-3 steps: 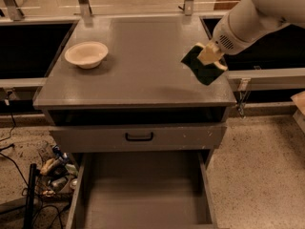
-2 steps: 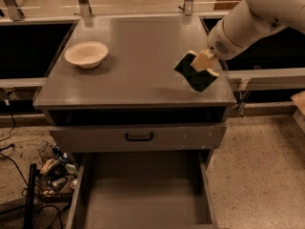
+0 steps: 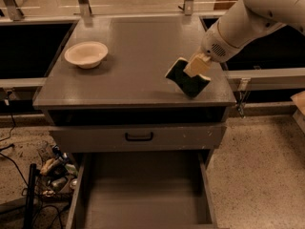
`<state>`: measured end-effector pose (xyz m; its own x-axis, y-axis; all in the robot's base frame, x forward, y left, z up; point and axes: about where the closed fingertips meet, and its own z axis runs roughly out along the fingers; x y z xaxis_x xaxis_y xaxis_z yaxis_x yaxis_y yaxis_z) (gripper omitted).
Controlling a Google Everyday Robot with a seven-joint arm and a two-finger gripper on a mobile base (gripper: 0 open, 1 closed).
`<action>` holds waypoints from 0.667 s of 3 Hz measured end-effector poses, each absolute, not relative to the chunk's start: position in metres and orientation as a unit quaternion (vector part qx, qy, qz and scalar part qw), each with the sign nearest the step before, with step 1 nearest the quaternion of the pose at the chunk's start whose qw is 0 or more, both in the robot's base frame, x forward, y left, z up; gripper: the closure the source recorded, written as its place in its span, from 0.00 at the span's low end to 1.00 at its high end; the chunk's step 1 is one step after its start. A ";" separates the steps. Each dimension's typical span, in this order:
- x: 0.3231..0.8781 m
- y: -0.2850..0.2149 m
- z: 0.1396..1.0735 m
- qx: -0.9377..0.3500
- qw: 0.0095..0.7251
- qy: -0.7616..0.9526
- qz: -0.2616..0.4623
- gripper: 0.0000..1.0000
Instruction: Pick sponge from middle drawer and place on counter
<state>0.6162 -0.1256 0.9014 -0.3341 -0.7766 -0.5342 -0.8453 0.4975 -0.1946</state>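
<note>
Since the earlier frame the gripper (image 3: 195,67) has carried the sponge (image 3: 187,81) a little toward seven o'clock, nearer the counter's front edge. Its jaws are closed on the sponge, with one tan finger (image 3: 197,64) lying across the dark green face and the pale foam layer showing along the edges. The sponge hangs tilted over the counter (image 3: 138,46), at about four o'clock on its top; whether its lower corner touches the surface I cannot tell. The white arm (image 3: 248,18) runs off toward two o'clock. A cream bowl (image 3: 86,54) sits at ten o'clock on the counter, well apart, showing only its own pale inside. Below is a closed drawer front (image 3: 95,138) with a black handle. At six o'clock the middle drawer (image 3: 143,199) stands pulled out, with only its flat grey floor in view.
</note>
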 end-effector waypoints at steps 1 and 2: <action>0.613 -0.117 0.895 -0.528 0.264 0.801 0.101 1.00; 0.610 -0.114 0.891 -0.544 0.234 0.796 0.124 1.00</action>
<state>0.6098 -0.1136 0.8910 -0.2993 -0.8081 -0.5073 -0.9238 0.3785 -0.0579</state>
